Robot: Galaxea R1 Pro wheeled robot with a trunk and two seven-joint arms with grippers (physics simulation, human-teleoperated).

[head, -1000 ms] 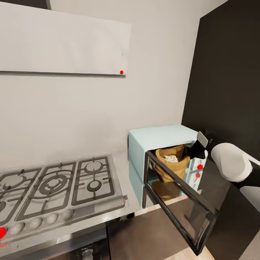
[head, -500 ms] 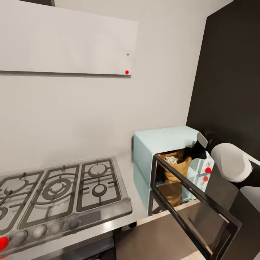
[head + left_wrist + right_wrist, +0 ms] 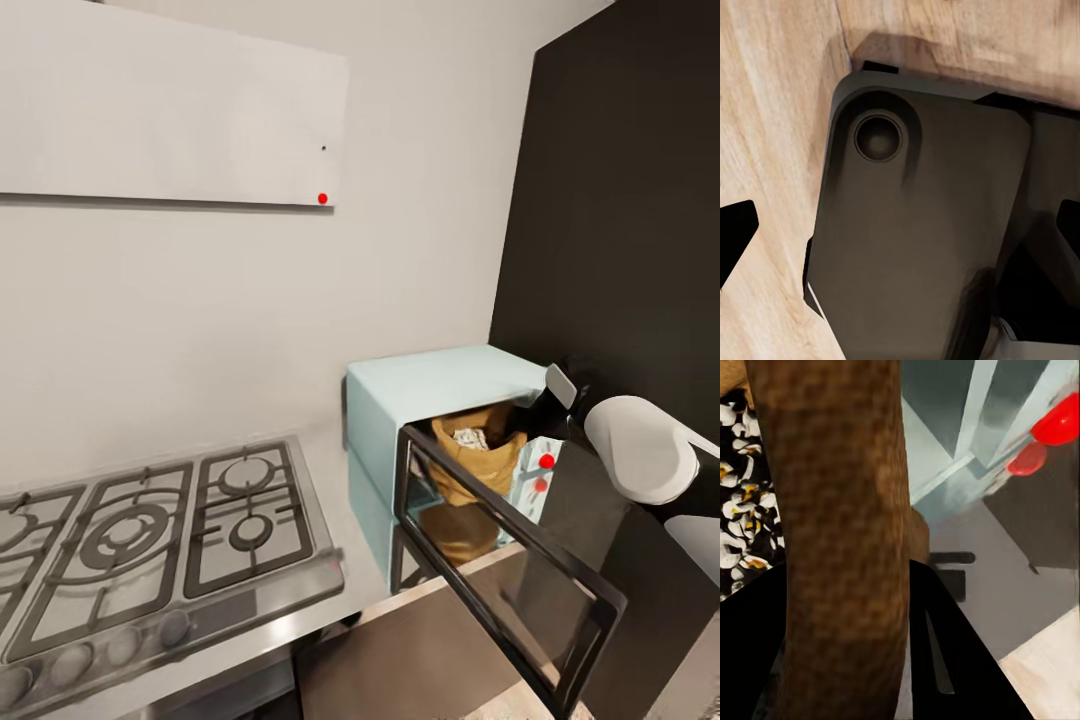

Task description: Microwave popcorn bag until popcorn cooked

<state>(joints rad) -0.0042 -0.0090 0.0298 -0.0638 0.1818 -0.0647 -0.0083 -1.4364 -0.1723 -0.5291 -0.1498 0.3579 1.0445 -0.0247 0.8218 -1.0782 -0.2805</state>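
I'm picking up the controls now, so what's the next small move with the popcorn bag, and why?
Probably release and draw back the right hand. The popcorn bag already sits inside the microwave, its rim pinched between that hand's fingers in the right wrist view, with the door hanging open. The door can't shut until the arm clears.
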